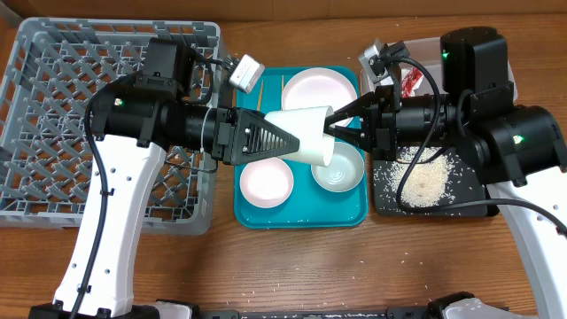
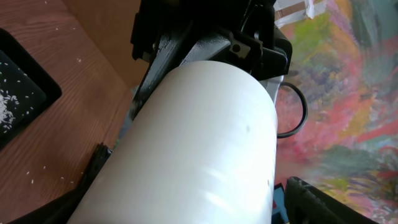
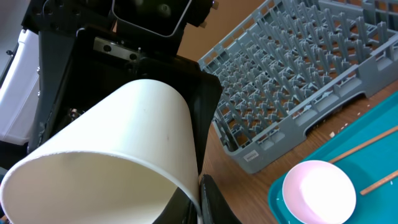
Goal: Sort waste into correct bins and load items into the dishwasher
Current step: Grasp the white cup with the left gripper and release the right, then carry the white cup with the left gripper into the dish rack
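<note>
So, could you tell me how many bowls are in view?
2. A pink bowl sits on the teal tray's left side; a pale green bowl sits on its right, partly under the white cup. More may be hidden.

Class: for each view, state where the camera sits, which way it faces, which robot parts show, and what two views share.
Overhead: above the table, looking down; both arms, left gripper and right gripper flanking the white cup.
Left wrist: on the left arm, facing the right gripper past the cup; own fingers at bottom.
Right wrist: on the right arm, facing the left gripper and grey rack; own finger below.
Shared: both wrists see the cup from opposite ends.
</note>
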`<state>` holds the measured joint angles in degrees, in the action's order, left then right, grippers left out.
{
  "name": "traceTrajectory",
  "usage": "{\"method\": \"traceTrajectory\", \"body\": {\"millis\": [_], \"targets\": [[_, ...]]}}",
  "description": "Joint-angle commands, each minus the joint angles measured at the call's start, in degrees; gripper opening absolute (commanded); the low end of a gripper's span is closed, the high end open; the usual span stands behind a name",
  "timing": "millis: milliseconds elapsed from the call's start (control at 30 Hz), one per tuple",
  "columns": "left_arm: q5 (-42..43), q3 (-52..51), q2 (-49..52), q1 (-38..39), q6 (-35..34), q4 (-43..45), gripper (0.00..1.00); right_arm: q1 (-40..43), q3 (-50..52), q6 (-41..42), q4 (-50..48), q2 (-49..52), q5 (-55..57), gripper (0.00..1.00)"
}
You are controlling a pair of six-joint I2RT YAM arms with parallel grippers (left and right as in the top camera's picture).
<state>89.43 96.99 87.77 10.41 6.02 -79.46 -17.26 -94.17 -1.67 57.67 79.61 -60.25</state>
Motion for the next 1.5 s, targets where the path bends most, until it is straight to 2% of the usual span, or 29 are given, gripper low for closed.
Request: {"method": "traceTrajectory", "body": {"millis": [0, 233, 400, 467, 500, 533, 567, 700, 800, 1033, 1233, 1333, 1467], "targets": [[1.18, -0.13, -0.42, -1.14, 0.68, 0.22, 0.86, 0.13, -1.16, -0.09, 0.42, -0.11, -1.55, 0.04], [1.2, -0.13, -0.42, -1.49, 0.63, 0.17, 0.71, 0.13, -1.16, -0.11, 0.63, -0.11, -1.49, 0.04], [1.14, -0.13, -0.42, -1.49, 0.63, 0.17, 0.68, 0.13, -1.16, -0.09, -0.28, -0.11, -1.36, 0.04], [0.39, -0.13, -0.42, -1.49, 0.63, 0.17, 0.58, 0.13, -1.16, -0.09, -0.37, -0.11, -1.33, 0.04], [-1.03, -0.13, -0.42, -1.51, 0.61, 0.17, 0.49, 0.13, -1.16, -0.09, -0.39, -0.11, -1.33, 0.35], [-2.21, -0.13, -0.42, -1.51, 0.61, 0.2, 0.47, 0.15, -1.16, -0.09, -0.39, -0.11, -1.33, 0.53], [-3.63, -0.13, -0.42, -1.51, 0.61, 0.2, 0.47, 0.15, -1.16, -0.09, -0.39, -0.15, -1.33, 0.64], [-13.14, -0.13, -0.42, -1.6, -0.09, -0.39, 0.33, 2.03, -1.18, -0.09, -0.42, -1.14, -1.31, 0.85], [-21.9, -0.13, -0.42, -3.04, -0.61, -2.95, 0.3, 5.75, -1.18, 0.37, -0.09, -2.64, -1.36, 0.98], [-42.45, -0.13, -0.42, -15.5, -5.14, -10.95, 0.25, 10.58, -1.16, 0.37, 6.88, -5.01, 0.9, 1.0], [-70.27, -0.15, -0.42, -29.49, -16.92, -12.48, 0.21, 10.58, -1.14, 0.37, 18.01, -4.85, 10.4, 1.0], [-81.26, -0.92, -0.42, -32.94, -22.23, -10.84, 0.15, 10.58, -1.11, 0.37, 21.31, -4.81, 12.52, 1.0], [-85.15, -4.24, -0.39, -33.29, -24.96, -8.61, 0.12, 10.58, -1.05, 0.35, 23.17, -4.81, 13.33, 1.0]]}}
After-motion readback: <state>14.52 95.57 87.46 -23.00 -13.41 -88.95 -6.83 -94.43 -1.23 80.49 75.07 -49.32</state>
